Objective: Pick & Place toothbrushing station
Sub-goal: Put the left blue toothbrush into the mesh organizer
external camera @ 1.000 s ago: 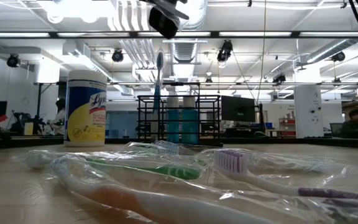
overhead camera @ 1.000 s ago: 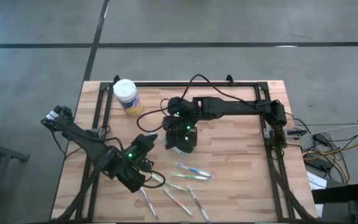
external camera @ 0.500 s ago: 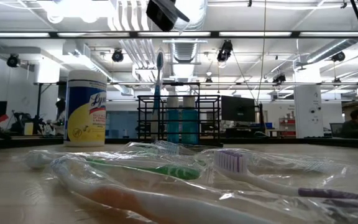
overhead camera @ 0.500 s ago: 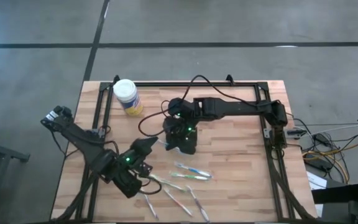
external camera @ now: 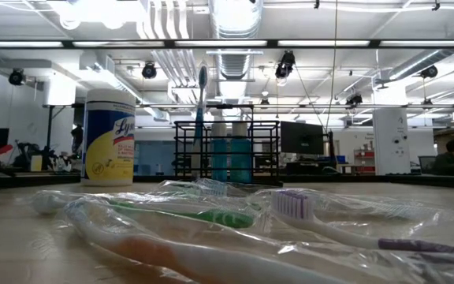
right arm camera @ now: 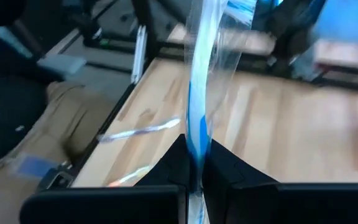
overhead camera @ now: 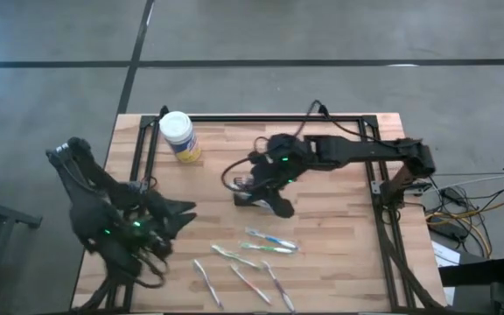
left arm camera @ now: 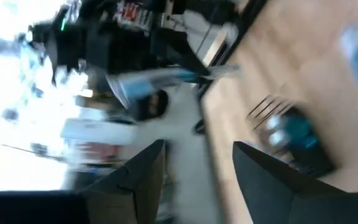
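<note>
The toothbrushing station, a black wire caddy (overhead camera: 268, 203) (external camera: 227, 150) (left arm camera: 291, 135), stands mid-table. One blue toothbrush (external camera: 202, 102) stands upright in its left end. My right gripper (overhead camera: 250, 185) (right arm camera: 194, 177) hovers over the caddy, shut on a blue toothbrush in a clear wrapper (right arm camera: 197, 93) (left arm camera: 166, 78). My left gripper (overhead camera: 186, 210) (left arm camera: 197, 171) is open, holds nothing, and is left of the caddy near the table's left side. Several wrapped toothbrushes (overhead camera: 268, 242) (external camera: 172, 213) lie on the table's near part. My right gripper pinches one end of the wrapped toothbrush (right arm camera: 195, 158) between its two fingers. The fingers slant downward. The toothbrush runs on ahead of them, along their line, lifted clear of the table. Which end they hold I cannot tell.
A yellow jar with a white lid (overhead camera: 178, 136) (external camera: 107, 136) stands at the far left of the table. A black frame rail (overhead camera: 261, 118) runs around the tabletop. Bare wood lies right of the caddy.
My left gripper has drawn back from the caddy toward the table's left and near edges, rising and rolling. My right gripper has risen above the caddy and left the top of the low view. The upright toothbrush in the caddy has stayed put.
</note>
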`<action>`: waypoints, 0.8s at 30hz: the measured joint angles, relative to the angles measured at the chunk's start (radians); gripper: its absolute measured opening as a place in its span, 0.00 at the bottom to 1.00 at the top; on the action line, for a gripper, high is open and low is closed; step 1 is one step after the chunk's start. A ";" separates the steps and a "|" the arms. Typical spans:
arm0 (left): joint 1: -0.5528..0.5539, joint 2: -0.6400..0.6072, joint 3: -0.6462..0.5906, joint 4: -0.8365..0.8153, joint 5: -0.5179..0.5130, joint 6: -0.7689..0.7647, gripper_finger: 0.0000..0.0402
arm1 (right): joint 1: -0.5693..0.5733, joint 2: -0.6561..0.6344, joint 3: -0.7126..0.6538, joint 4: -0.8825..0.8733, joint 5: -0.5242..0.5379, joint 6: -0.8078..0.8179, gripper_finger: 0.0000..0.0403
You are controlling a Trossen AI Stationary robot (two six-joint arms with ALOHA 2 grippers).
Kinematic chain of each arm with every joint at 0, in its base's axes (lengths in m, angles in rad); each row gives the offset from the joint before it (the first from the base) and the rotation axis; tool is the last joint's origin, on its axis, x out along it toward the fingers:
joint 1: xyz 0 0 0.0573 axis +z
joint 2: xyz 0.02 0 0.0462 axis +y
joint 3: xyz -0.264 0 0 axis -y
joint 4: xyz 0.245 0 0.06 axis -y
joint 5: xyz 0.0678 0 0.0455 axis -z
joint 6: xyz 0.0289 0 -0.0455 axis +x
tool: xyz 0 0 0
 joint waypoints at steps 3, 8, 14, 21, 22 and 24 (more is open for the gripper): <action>-0.031 -0.098 -0.047 0.016 0.082 -0.193 0.43 | 0.011 -0.123 -0.163 0.148 0.052 -0.031 0.03; -0.034 -0.270 -0.256 0.165 0.098 -0.412 0.28 | 0.004 -0.351 -0.491 0.448 0.106 -0.020 0.03; -0.035 -0.496 -0.668 0.629 0.097 -0.315 0.03 | -0.006 -0.590 -0.821 0.685 0.218 0.015 0.03; -0.029 -0.790 -1.156 1.312 0.117 -0.064 0.01 | -0.007 -0.730 -1.129 1.017 0.296 0.014 0.03; -0.028 -0.835 -1.216 1.394 0.135 -0.029 0.01 | -0.009 -0.735 -1.169 1.076 0.318 0.012 0.03; -0.015 -0.924 -1.319 1.523 0.167 0.026 0.01 | -0.024 -0.730 -1.238 1.173 0.333 0.008 0.03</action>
